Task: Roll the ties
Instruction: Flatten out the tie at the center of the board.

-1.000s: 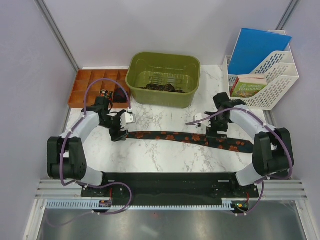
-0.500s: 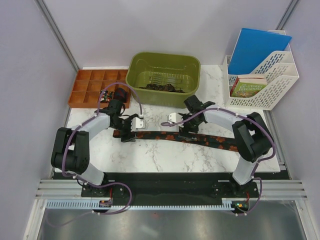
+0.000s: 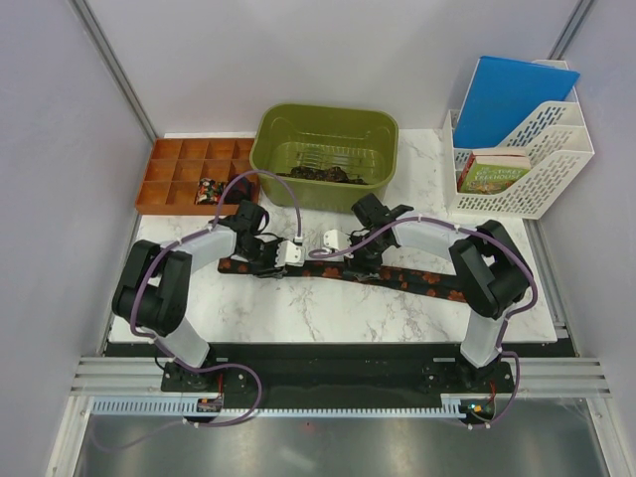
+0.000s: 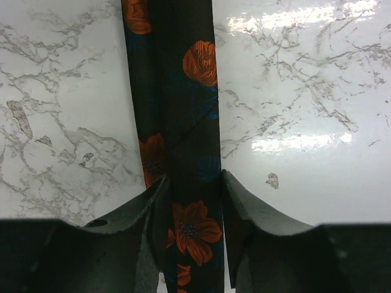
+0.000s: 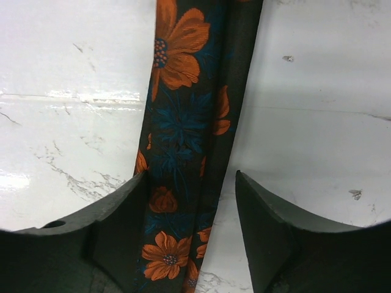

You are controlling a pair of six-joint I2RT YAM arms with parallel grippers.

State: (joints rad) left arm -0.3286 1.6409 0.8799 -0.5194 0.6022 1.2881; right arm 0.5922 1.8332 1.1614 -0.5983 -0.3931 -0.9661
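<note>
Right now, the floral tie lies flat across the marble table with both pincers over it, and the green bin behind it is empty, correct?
Not quite: the green bin is not empty. The top external view shows dark items in it. The tie does lie flat, under the left pincer and right pincer.

The print on the book (image 3: 494,171) is too small to read

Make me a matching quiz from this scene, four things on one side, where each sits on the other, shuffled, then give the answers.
Things:
1. tie
2. green tub
3. orange tray
4. blue folder

Places:
A. far left corner of the table
B. in the white rack, far right
C. flat across the table, both claws astride it
D. back centre

Pairs: 1-C, 2-D, 3-A, 4-B
</note>
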